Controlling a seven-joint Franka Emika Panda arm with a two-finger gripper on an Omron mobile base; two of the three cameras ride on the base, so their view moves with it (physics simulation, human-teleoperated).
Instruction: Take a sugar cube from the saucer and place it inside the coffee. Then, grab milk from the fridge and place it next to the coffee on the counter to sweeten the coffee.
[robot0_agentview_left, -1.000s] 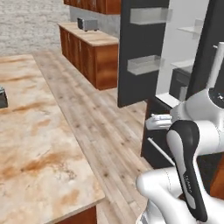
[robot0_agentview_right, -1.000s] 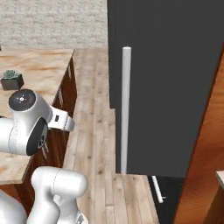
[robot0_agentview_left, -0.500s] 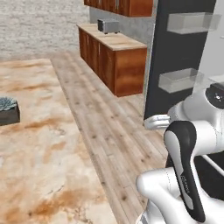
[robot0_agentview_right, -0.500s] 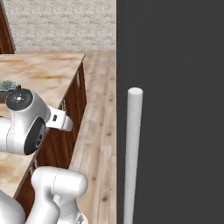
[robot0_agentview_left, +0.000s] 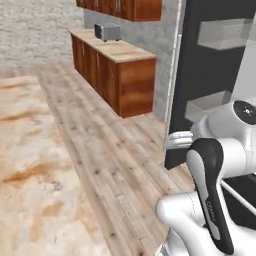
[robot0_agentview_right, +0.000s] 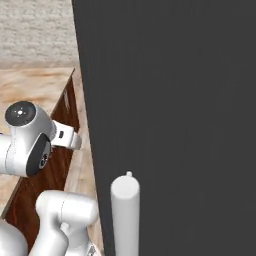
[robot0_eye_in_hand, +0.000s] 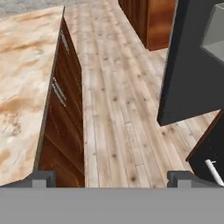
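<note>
Fridge leg of task, judging by open fridge (robot0_agentview_left: 215, 85) at 3 o'clock w/ door bins. Hand (robot0_eye_in_hand: 111, 177) spread wide, nothing held, aimed at floor betw. surface (robot0_eye_in_hand: 22, 78) & fridge door. Milk not spotted yet. Next: face shelves, locate carton.

Grey toaster (robot0_agentview_left: 107, 32) on far worktop (robot0_agentview_left: 125, 50) (back wall), plank floor (robot0_agentview_left: 100, 145) — brick wall (robot0_agentview_left: 35, 27)

One tall dark grey fridge (robot0_agentview_left: 210, 75) stands open, with two clear door bins (robot0_agentview_left: 220, 34) and one thick silver bar handle (robot0_agentview_right: 126, 215). Two runs of reddish-brown wooden cabinets: one under the marbled beige stone desk (robot0_eye_in_hand: 24, 74), one along the wall carrying one grey toaster (robot0_agentview_left: 107, 32).
</note>
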